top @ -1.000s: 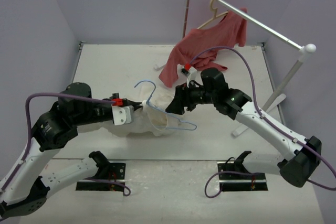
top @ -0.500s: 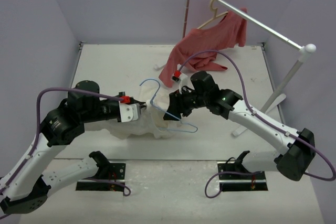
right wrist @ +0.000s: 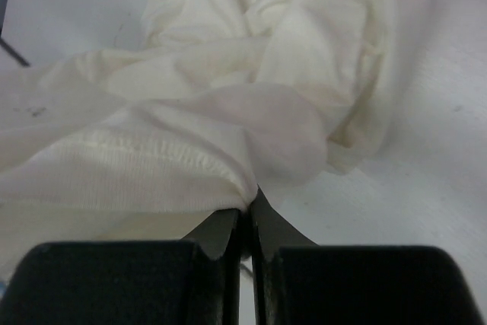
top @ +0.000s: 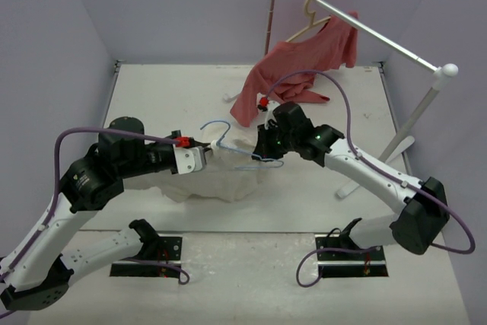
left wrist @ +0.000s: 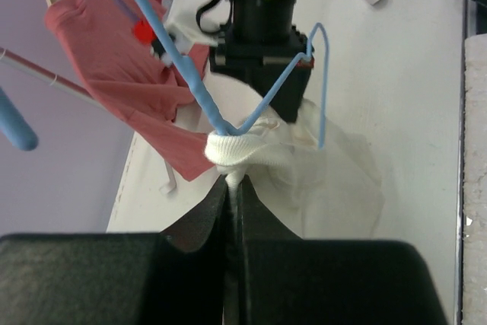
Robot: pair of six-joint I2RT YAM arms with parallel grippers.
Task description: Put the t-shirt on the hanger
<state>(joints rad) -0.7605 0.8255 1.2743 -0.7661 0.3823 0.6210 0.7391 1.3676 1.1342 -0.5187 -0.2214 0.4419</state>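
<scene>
**A:** How are the arms posed?

**B:** Both bend inward over the middle of the desk [top: 152,97]. The left tool [top: 207,156] reaches in from 9 o'clock, its jaws pinched tight on the ribbed collar of the t-shirt [top: 228,180]. The right tool [top: 262,151] reaches in from 3 o'clock, clamped on a stitched hem.

**A:** And the materials?

**B:** The t-shirt is cream, soft and wrinkled, heaped between the tools. The hanger [left wrist: 179,58] is thin light-blue wire, and it runs into the collar.

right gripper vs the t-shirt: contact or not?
Touching. In the right wrist view, the right gripper has its jaws shut on a fold of the t-shirt, with cream fabric pinched at the tips.
</scene>
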